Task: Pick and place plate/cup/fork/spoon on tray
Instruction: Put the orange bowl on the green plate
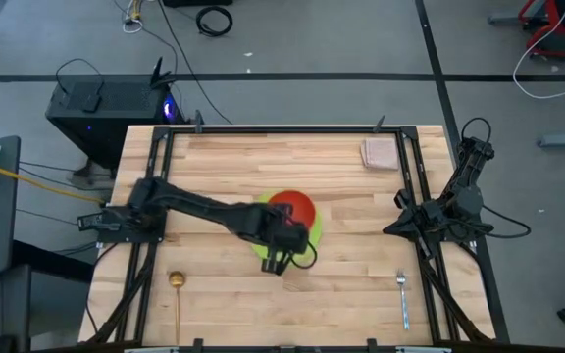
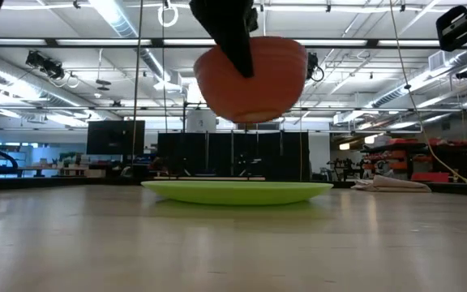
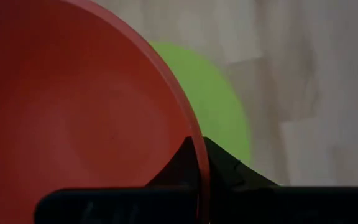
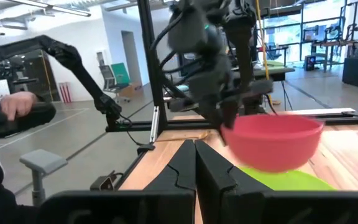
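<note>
Left claw [image 1: 284,257] holds the cup [image 2: 251,77] upright, mouth up, above the plate [image 2: 237,191].

cup [image 2: 254,77] held above plate [image 2: 237,191], clear of it | plate at table [image 1: 341,294] centre | spoon [image 1: 178,299] near front-left edge | fork [image 1: 403,298] front-right | square pad [image 1: 380,152] back-right

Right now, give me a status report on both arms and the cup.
Left end effector shut on cup, airborne above plate. Right end effector shut, parked at table's right edge. Nothing in the way.
</note>
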`<state>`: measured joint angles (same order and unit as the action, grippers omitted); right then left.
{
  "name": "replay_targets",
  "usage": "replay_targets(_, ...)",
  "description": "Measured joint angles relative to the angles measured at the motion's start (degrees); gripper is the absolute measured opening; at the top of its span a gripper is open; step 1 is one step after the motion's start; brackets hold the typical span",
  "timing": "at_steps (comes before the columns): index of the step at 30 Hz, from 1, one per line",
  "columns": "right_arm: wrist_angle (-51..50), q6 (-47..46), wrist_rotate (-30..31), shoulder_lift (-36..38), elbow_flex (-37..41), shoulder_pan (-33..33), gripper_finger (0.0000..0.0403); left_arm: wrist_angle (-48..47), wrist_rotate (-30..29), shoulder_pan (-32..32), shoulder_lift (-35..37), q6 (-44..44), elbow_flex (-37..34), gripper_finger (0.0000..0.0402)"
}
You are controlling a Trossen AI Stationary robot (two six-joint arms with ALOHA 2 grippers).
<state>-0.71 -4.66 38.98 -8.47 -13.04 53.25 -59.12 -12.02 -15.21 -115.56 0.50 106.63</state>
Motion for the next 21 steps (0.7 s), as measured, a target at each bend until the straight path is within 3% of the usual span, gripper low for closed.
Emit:
replay_targets(13,-2.37,-3.28,0.0,-0.04,-0.02,0.0,0.0005,0.16,1.3,-4.47,-4.65,1.65,0.39,0.0009)
replay_targets(21,-2.55,-3.26,0.0,-0.07,-0.04,0.01,0.0005,-0.93,0.49,-1.75,-7.36,1.3,-1.65,0.0009)
